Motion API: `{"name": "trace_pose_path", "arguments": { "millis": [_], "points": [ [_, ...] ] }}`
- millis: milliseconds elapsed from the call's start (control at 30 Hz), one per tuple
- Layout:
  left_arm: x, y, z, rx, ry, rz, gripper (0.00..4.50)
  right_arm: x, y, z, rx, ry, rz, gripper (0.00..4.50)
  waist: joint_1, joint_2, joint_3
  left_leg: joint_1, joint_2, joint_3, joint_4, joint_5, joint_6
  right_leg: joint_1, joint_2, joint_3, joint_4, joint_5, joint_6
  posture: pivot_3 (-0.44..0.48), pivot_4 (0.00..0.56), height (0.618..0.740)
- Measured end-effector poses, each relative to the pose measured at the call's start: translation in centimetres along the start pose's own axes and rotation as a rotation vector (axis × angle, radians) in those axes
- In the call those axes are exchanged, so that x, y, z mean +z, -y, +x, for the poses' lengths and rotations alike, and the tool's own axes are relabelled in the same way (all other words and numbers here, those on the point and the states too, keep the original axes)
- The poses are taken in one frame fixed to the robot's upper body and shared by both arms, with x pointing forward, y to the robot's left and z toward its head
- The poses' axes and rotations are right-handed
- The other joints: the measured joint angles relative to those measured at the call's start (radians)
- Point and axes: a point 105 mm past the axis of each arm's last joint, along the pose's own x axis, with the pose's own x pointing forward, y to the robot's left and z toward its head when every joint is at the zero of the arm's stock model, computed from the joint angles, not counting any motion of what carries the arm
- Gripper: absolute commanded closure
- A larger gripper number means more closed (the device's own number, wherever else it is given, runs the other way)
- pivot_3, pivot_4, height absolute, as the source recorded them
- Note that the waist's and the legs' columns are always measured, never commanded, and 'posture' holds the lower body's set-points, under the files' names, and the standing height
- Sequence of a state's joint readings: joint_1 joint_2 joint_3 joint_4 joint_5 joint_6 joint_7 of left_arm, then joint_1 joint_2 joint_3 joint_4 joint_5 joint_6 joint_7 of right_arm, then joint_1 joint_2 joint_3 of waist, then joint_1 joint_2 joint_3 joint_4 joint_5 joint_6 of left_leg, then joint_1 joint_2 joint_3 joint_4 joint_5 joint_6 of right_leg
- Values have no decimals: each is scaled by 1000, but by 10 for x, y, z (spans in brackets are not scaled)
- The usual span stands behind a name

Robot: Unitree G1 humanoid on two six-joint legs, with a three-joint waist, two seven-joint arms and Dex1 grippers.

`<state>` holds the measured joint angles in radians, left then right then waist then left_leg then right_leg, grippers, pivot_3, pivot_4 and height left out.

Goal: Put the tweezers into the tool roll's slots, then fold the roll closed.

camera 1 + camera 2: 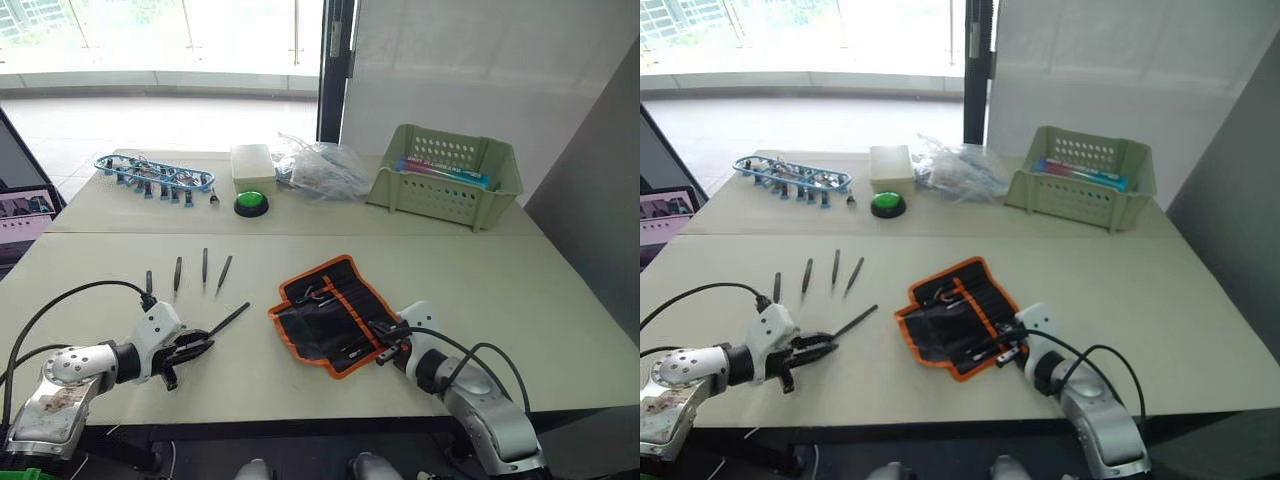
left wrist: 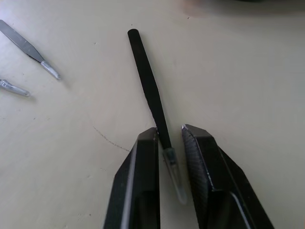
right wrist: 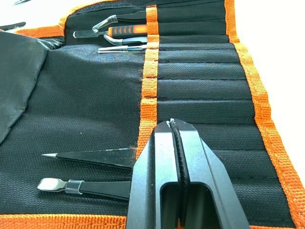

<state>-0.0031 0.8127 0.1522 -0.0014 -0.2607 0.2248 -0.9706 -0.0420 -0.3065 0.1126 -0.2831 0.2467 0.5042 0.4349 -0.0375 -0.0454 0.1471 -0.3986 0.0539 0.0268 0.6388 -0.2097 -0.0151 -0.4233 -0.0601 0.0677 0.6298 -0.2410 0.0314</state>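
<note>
Black tweezers (image 2: 151, 93) between our left gripper (image 2: 169, 143) fingers — not yet pinched.
We should close squarely on the capped tip near the worktop's front-left, then carry it to the open tool roll (image 1: 330, 312) at front-centre; our right gripper (image 3: 174, 128), fingers pressed together, rests on its slots (image 3: 200, 90) — four more tweezers (image 1: 204, 267) wait behind.

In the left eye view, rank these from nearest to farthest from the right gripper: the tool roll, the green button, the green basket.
Measured from the right gripper:
1. The tool roll, right under its fingers.
2. The green button, far side, toward the left.
3. The green basket, far right corner; close to the button's distance.
</note>
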Motion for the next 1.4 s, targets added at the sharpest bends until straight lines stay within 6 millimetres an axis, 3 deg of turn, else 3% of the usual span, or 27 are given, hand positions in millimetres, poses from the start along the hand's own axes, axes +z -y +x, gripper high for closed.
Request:
{"name": "trace_pose_path", "arguments": {
  "millis": [400,567,700,867,1100,1400],
  "points": [
    [6,-7,-4,-15,-11,-61,4492,0,-1,-1,1,0,1,4500,-3,0,-1,0,0,0,0,1,1,-1,1,0,0,0,0,0,150,738],
    [44,-16,-10,-16,40,-19,4492,0,-1,-1,4,1,-1,4500,-2,-3,2,-2,0,0,0,4,6,-1,1,0,-1,0,0,0,150,738],
    [76,-12,-9,-54,84,21,4492,1,-1,-1,5,3,-3,4500,-3,-3,1,-2,0,0,0,4,6,0,1,0,-1,0,0,0,150,738],
    [113,7,11,-149,72,44,4492,2,0,0,6,4,-5,4500,-2,-6,1,-2,-1,0,0,4,7,0,2,0,-1,0,1,0,150,738],
    [132,48,53,-297,-36,93,4492,4,-1,3,19,5,-11,4500,-7,-7,1,-2,-1,-1,0,4,7,0,5,2,0,2,6,0,150,738],
    [121,58,71,-322,-203,172,4492,3,-1,4,23,2,-12,4500,-7,-6,1,-2,-2,-2,0,4,7,0,5,3,0,2,5,0,150,738]
  ]
}}
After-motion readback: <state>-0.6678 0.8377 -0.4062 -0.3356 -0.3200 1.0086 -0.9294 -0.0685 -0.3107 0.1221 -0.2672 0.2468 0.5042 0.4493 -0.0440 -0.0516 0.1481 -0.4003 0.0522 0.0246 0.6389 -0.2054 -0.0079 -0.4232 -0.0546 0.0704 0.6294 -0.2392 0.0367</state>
